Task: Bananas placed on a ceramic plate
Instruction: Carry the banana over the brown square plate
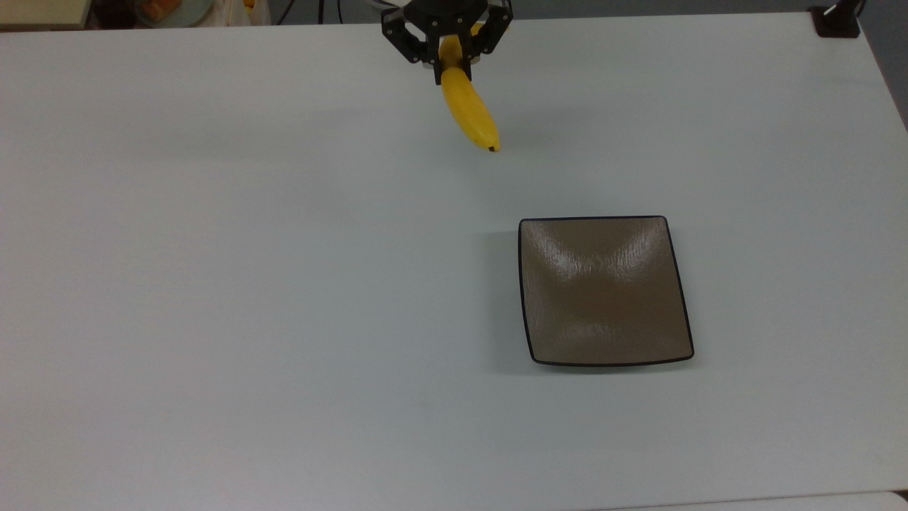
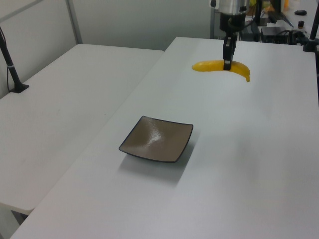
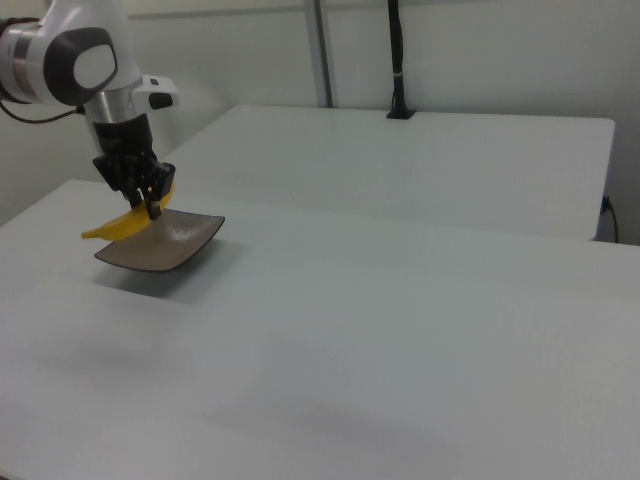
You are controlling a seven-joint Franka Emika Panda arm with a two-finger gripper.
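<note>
A bright yellow banana (image 1: 468, 110) hangs in the air above the white table, held near its middle by my gripper (image 1: 451, 60), which is shut on it. In the left view the banana (image 2: 212, 65) lies level under the black fingers (image 2: 228, 55), well above the tabletop and beyond the plate. The square brown-grey ceramic plate (image 1: 603, 291) with a dark rim sits bare on the table, toward the top view's lower right of the banana. From the right view, the banana (image 3: 118, 226) and gripper (image 3: 153, 208) overlap the plate (image 3: 175, 247) in the image.
The white table (image 1: 248, 284) spreads wide around the plate. A second white table (image 2: 60, 99) stands on the left view's left, with a black post (image 2: 11, 64) on it. Clutter lies past the table's far edge at the top view's top left (image 1: 170, 11).
</note>
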